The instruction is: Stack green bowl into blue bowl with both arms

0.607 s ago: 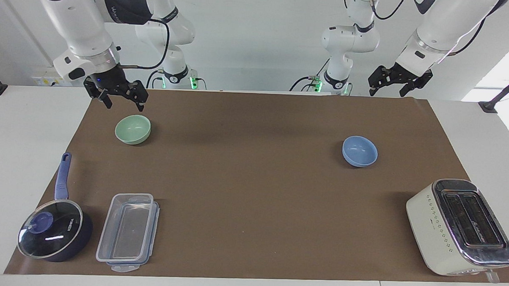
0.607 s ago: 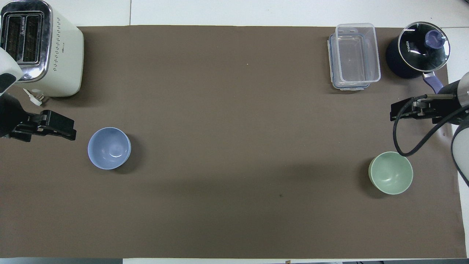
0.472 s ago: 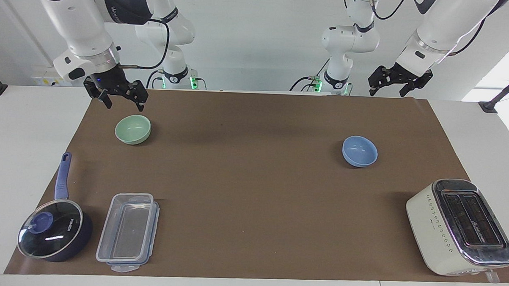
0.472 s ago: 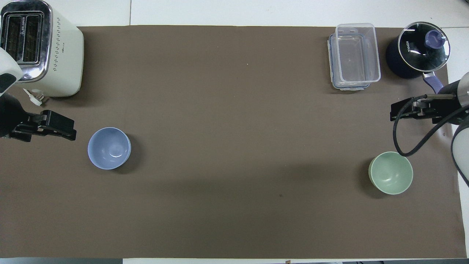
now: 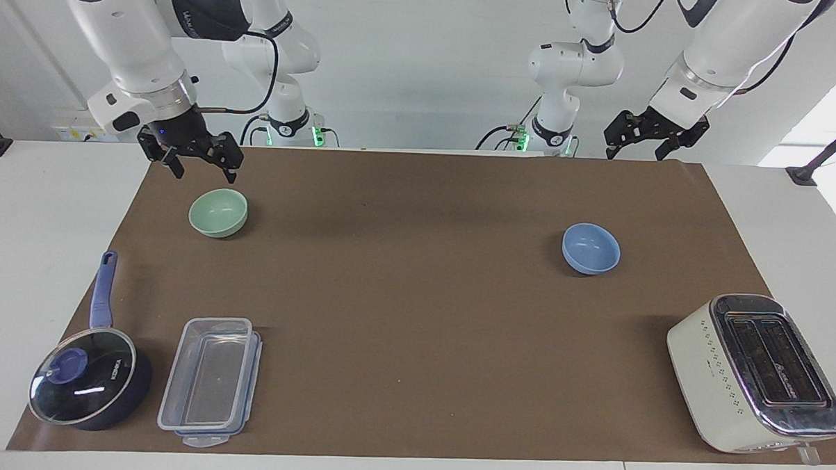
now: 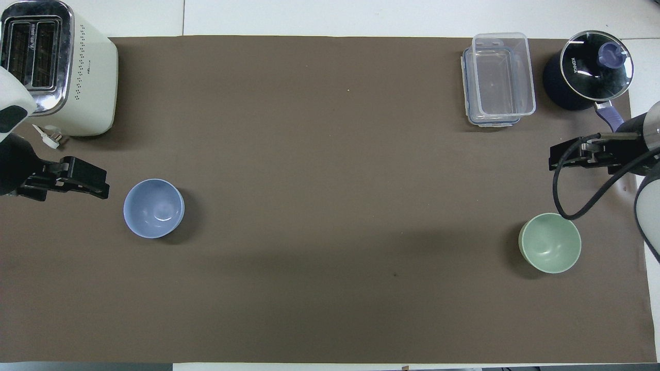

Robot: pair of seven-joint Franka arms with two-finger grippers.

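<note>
The pale green bowl [image 5: 218, 213] stands upright on the brown mat at the right arm's end; it also shows in the overhead view [image 6: 549, 242]. The light blue bowl [image 5: 591, 248] stands upright toward the left arm's end, also in the overhead view [image 6: 153, 208]. Both bowls are empty and far apart. My right gripper [image 5: 203, 174] [image 6: 554, 158] is open and empty, raised over the mat just beside the green bowl. My left gripper [image 5: 635, 152] [image 6: 103, 188] is open and empty, raised over the mat's edge beside the blue bowl.
A cream toaster [image 5: 754, 372] stands at the left arm's end, farther from the robots than the blue bowl. A clear plastic container [image 5: 210, 379] and a dark blue saucepan with a glass lid [image 5: 86, 383] stand farther from the robots than the green bowl.
The left gripper has crept very slightly toward the blue bowl. The right gripper and both bowls have not visibly moved.
</note>
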